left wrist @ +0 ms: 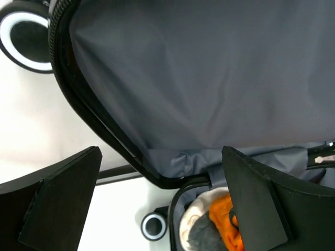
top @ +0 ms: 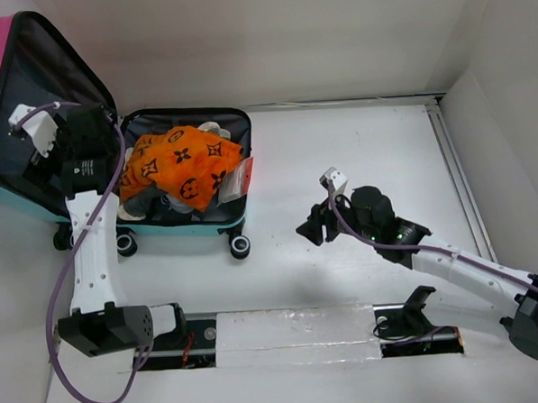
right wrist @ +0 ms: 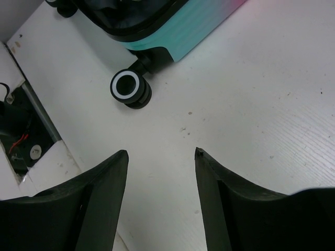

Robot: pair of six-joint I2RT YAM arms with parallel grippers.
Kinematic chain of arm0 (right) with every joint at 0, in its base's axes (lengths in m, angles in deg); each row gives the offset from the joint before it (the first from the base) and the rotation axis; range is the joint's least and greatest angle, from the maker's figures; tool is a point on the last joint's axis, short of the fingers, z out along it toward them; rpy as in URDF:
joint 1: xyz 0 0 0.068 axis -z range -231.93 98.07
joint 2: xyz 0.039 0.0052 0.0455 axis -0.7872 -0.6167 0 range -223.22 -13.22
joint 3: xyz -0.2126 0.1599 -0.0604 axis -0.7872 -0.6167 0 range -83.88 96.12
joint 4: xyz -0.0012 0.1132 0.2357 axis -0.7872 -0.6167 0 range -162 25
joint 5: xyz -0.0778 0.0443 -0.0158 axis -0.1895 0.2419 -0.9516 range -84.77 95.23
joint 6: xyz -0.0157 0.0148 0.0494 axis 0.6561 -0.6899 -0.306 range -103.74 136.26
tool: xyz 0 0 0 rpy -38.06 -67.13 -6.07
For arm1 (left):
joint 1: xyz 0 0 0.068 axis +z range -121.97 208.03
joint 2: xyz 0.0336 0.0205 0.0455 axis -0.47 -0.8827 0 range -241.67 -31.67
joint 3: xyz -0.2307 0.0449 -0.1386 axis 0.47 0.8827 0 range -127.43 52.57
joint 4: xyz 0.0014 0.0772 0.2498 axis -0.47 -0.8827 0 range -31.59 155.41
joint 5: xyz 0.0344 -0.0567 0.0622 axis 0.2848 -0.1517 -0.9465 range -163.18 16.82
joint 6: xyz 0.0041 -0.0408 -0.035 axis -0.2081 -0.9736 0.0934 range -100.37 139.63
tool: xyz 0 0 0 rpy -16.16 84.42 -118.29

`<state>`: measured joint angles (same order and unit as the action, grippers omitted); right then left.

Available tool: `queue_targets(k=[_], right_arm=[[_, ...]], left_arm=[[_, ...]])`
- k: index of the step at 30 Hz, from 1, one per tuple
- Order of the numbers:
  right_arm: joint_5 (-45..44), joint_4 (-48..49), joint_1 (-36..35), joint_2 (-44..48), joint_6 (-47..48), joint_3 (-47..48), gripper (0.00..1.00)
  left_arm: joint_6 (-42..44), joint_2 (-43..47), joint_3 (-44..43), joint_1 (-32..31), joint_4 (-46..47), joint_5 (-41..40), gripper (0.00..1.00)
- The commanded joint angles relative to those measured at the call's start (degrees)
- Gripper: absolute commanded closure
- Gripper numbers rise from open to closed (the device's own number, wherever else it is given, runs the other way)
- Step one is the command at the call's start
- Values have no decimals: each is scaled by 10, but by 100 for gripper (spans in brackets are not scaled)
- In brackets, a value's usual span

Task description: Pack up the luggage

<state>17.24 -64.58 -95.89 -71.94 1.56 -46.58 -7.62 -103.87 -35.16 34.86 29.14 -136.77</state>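
The luggage (top: 9,62) lies open at the far left, its pink-to-teal lid raised and its grey lining (left wrist: 209,78) showing. Its base holds an orange cloth with black print (top: 181,165) over grey and cream items (left wrist: 201,230). My left gripper (top: 46,163) is open and empty, held in front of the lid's lining near the hinge (left wrist: 161,151). My right gripper (top: 313,224) is open and empty above the bare white table, right of the luggage (right wrist: 162,151). The teal shell (right wrist: 178,26) and one front wheel (right wrist: 128,88) show in the right wrist view.
A red-and-white packet (top: 243,177) sticks out at the base's right edge. Black wheels (top: 240,246) stand at the luggage's near side. White walls close the back and right, with a rail (top: 452,165) along the right. A taped white strip (top: 294,336) runs between the arm bases.
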Motion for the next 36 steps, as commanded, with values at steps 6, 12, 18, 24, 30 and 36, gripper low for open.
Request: queue_targets(k=[6,12,18,24,30,36], right_arm=[[-2,19,-4,13,14,-5,40],[-2,19,-4,13,14,-5,40],[4,19,-4,2,14,0,40],[4,19,-10,-19,14,8,40],[4,19,-10,-19,14,8,40],[-1,19,-16,-14,14,8,40]], left_arm=[[-66,-51,-116,1,-142,40,0],[-74,-32,-43,1,-84,207,0],[14,-16,-31,123,-31,366,2],[21,61,-14,20,24,365,3],[-8,109,4,20,-1,358,3],[-41,209,53,3,-45,225,3]])
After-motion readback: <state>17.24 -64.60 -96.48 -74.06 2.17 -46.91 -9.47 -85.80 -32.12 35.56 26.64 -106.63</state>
